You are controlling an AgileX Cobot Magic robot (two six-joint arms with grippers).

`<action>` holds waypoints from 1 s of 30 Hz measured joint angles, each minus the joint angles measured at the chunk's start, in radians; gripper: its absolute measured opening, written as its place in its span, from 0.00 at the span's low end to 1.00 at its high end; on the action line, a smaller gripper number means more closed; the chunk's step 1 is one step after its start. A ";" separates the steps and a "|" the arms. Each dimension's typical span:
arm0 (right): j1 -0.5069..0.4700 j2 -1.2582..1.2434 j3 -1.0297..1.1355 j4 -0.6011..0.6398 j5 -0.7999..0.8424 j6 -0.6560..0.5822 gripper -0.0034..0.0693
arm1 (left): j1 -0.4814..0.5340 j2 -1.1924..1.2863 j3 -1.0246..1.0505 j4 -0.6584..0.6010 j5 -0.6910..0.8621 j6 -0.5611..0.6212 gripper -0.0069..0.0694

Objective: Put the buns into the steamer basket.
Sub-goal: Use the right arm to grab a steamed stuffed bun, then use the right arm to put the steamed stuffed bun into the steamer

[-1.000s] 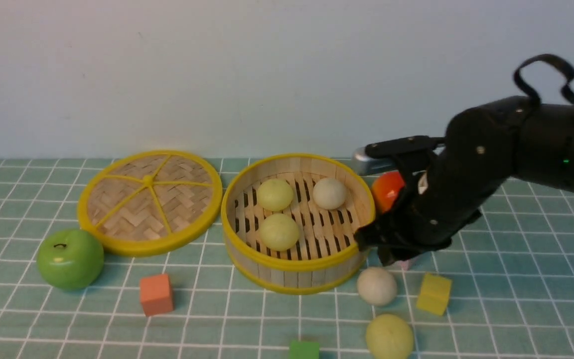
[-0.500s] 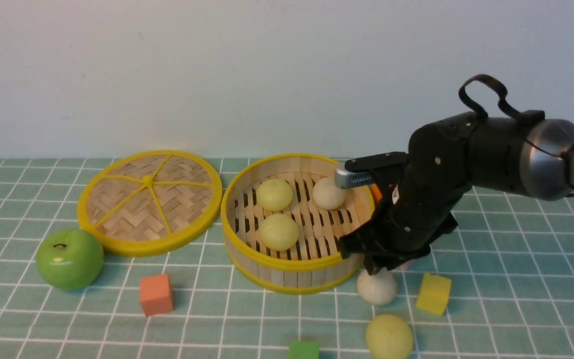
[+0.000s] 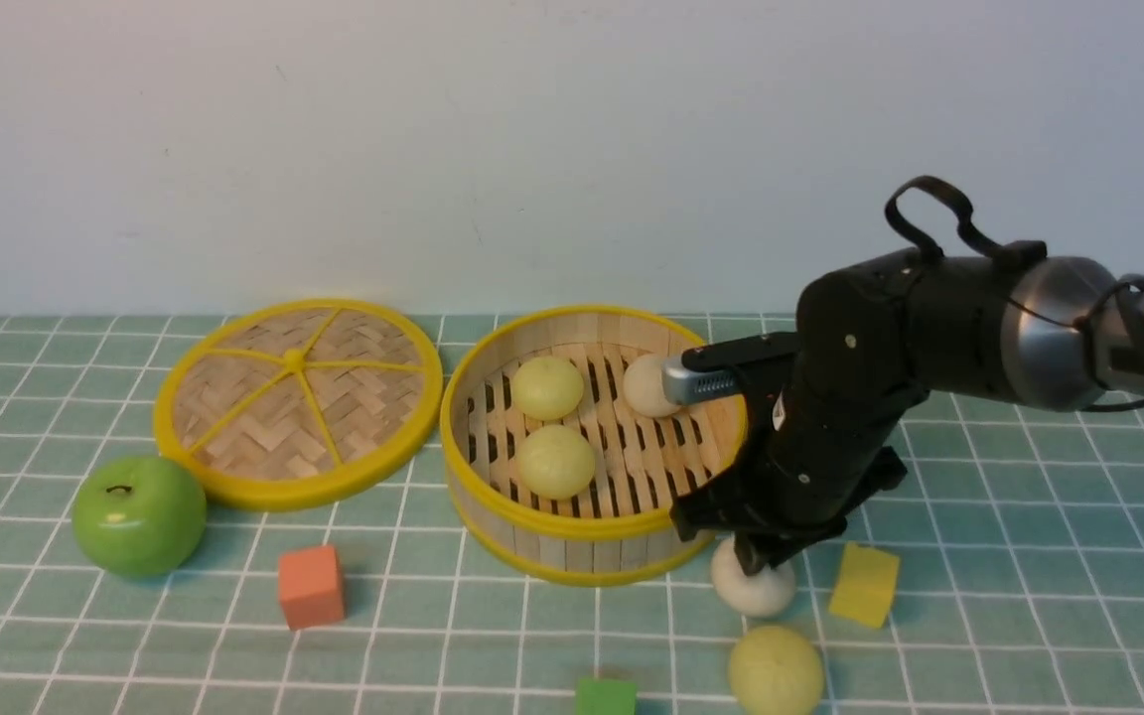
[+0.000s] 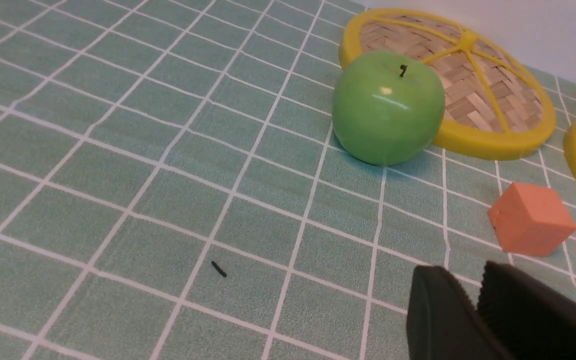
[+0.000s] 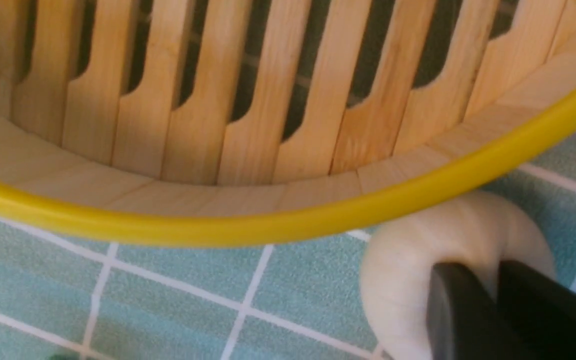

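Observation:
The steamer basket [image 3: 572,526] holds two pale yellow-green buns [image 3: 547,387] [image 3: 555,462] and one off-white bun [image 3: 643,385], which my right wrist partly hides. An off-white bun [image 3: 756,594] lies on the cloth just outside the basket's front right wall. My right gripper [image 3: 756,568] points down with its jaws slightly open and closing, and its tips press into the top of this bun [image 5: 408,280], which is dented around the right gripper [image 5: 478,272], below the basket's rim [image 5: 268,227]. A yellow-green bun [image 3: 776,670] lies nearer the front. My left gripper [image 4: 468,280] is partly open and empty over bare cloth.
The woven lid [image 3: 297,402] lies left of the basket, with the green apple [image 3: 140,514] in front of it. An orange cube [image 3: 311,586], a green cube [image 3: 606,697] and a yellow cube [image 3: 864,586] sit along the front. The left wrist view shows the apple [image 4: 388,107] and the orange cube [image 4: 530,225].
My right arm has swung left and down until its tips came onto the off-white bun outside the basket. The red-orange fruit behind it is now hidden.

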 joint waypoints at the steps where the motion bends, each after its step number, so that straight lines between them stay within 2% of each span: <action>1: 0.000 -0.001 0.000 0.000 0.007 0.000 0.09 | 0.000 0.000 0.000 0.000 0.000 0.000 0.28; 7: 0.000 -0.043 -0.028 0.000 0.095 0.000 0.06 | 0.000 0.000 0.000 0.000 0.000 0.000 0.29; 12: 0.000 -0.091 -0.214 0.005 0.214 0.000 0.06 | 0.000 0.000 0.000 0.000 0.000 0.000 0.29; 16: 0.000 -0.086 -0.317 0.019 0.169 0.000 0.06 | 0.000 0.000 0.000 0.000 0.000 0.000 0.29; 22: 0.000 0.029 -0.347 0.083 -0.033 0.000 0.06 | 0.000 0.000 0.000 0.000 0.000 0.000 0.29; 30: 0.000 0.159 -0.347 0.136 -0.082 -0.011 0.06 | 0.000 0.000 0.000 0.000 0.000 0.000 0.30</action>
